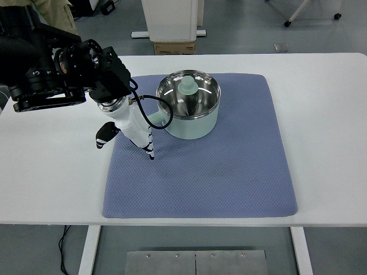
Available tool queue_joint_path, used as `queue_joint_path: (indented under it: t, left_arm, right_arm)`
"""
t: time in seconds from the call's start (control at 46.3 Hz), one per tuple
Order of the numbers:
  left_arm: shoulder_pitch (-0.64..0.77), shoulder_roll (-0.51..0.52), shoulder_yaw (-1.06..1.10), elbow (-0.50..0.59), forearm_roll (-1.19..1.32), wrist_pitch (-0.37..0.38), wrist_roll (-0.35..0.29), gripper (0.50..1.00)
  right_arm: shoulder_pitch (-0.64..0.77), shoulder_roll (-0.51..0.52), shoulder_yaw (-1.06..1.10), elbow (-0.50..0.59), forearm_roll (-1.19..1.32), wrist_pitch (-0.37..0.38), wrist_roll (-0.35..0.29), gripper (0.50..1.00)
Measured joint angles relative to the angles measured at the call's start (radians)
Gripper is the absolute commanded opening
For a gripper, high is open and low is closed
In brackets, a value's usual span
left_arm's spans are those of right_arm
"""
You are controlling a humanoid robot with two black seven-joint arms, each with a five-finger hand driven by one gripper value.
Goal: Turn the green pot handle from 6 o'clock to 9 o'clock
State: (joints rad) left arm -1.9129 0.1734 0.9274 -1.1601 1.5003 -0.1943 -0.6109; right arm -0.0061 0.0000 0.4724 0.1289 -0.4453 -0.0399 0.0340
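**Left hand beside the pot handle**

The left hand [131, 130] points down, fingers [150, 150] spread wide apart, holding nothing. The green pot [189, 117] sits just right of them on the blue mat [229, 172]; its handle [156, 120] reaches left, against the hand's side.

A lab: grey floor [241, 28], white worktable [321, 114], wheeled stand legs [309, 14].

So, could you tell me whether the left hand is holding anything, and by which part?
The left hand sits at the green pot's handle, but it is holding nothing.
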Motion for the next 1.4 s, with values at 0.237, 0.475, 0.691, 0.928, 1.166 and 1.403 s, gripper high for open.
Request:
queue_joint_path:
  t: [0.237, 0.475, 0.691, 0.928, 1.166, 1.403]
  left_arm:
    - [0.002, -0.004, 0.020, 0.042, 0.000, 0.001, 0.000, 1.000]
    - [0.011, -0.014, 0.040, 0.072, 0.000, 0.001, 0.000, 1.000]
    - [0.017, -0.024, 0.060, 0.085, 0.001, 0.001, 0.000, 1.000]
    - [0.032, -0.037, 0.068, 0.134, 0.000, 0.000, 0.000, 1.000]
    - [0.034, -0.044, 0.093, 0.153, 0.000, 0.001, 0.000, 1.000]
    - [0.048, -0.051, 0.096, 0.157, 0.000, 0.001, 0.053, 1.000]
  right_arm:
    - [0.000, 0.000, 0.000, 0.000, 0.000, 0.000, 0.000, 1.000]
    - [0.000, 0.000, 0.000, 0.000, 0.000, 0.000, 0.000, 1.000]
    - [0.000, 0.000, 0.000, 0.000, 0.000, 0.000, 0.000, 1.000]
    - [0.000, 0.000, 0.000, 0.000, 0.000, 0.000, 0.000, 1.000]
    - [0.000, 0.000, 0.000, 0.000, 0.000, 0.000, 0.000, 1.000]
    - [0.000, 0.000, 0.000, 0.000, 0.000, 0.000, 0.000, 1.000]
